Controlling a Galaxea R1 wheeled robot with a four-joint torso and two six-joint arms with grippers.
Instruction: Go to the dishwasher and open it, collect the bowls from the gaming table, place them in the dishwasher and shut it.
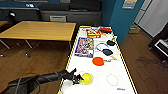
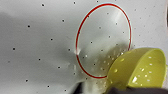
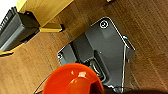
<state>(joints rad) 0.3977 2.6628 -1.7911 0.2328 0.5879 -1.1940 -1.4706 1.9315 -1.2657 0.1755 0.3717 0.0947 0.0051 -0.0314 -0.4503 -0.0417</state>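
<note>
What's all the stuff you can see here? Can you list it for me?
yellow bowl: one, yellow, near end of the white table
orange bowl: one, orange, close to the right wrist camera, above the wooden floor
orange round thing: one, orange, middle of the table; too blurred to name
picture box: one, blue-purple, table's left side
red box: one, red, far end
blue ring: one, blue, beside the picture box
white table: one, white, yellow edge
wooden table: one, light wood, left of it
left gripper: one, black, at the yellow bowl
robot base: one, grey, on the floor

Left gripper point(image 1: 79, 79) at yellow bowl point(image 1: 86, 78)
</note>
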